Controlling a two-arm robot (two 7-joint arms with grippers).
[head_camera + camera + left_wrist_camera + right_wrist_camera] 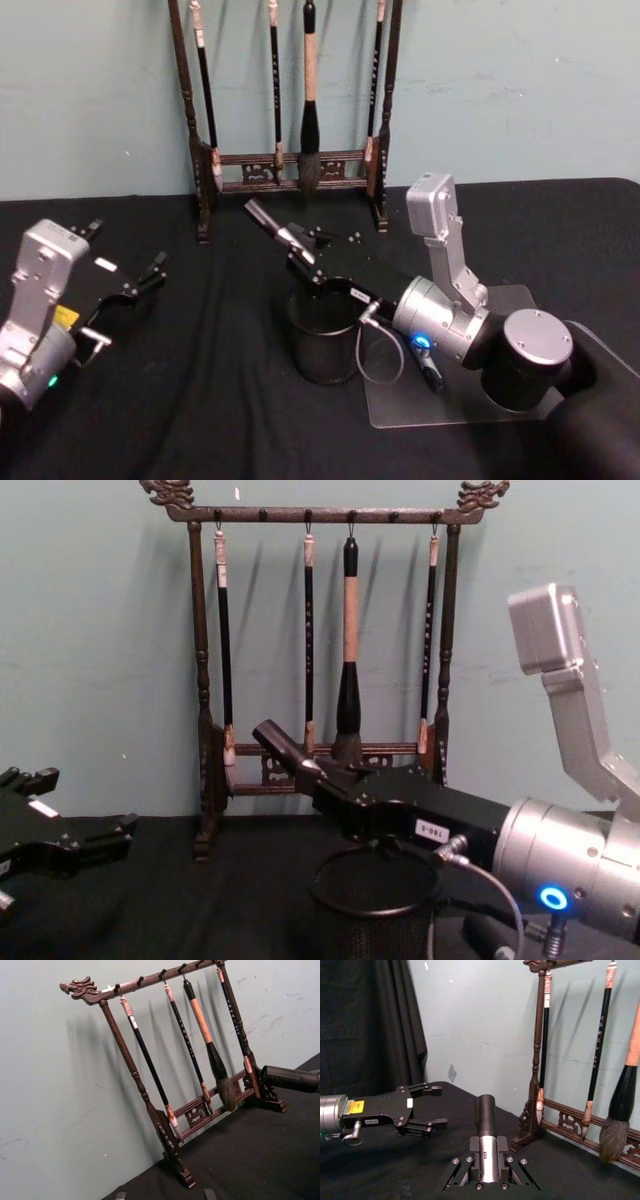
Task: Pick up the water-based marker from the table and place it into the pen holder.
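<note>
The water-based marker (pixel 270 224) is off the table, clamped between the fingers of the right gripper (pixel 303 254). In the head view it sits just above the middle of the frame. It is tilted, its dark capped end rising toward the upper left and its silver section caught in the jaws. In the chest view we see it slanting the same way, higher than the pen holder (pixel 362 942) and not inside it. The holder stands upright at the bottom centre of that frame, its round rim just under the gripper's black body. From the head view the gripper appears over the holder's far rim.

Behind them, across the top of the frame, stands the dark wooden brush rack (pixel 290 171) with brushes (pixel 309 90) hanging from it, against a pale teal wall (pixel 520 90).

The right arm reaches in from the lower right over a clear plate (pixel 400 410) lying on the black table (pixel 200 410). The left gripper (pixel 128 250) sits at the left edge, well apart from the holder, its fingers spread wide and holding nothing.
</note>
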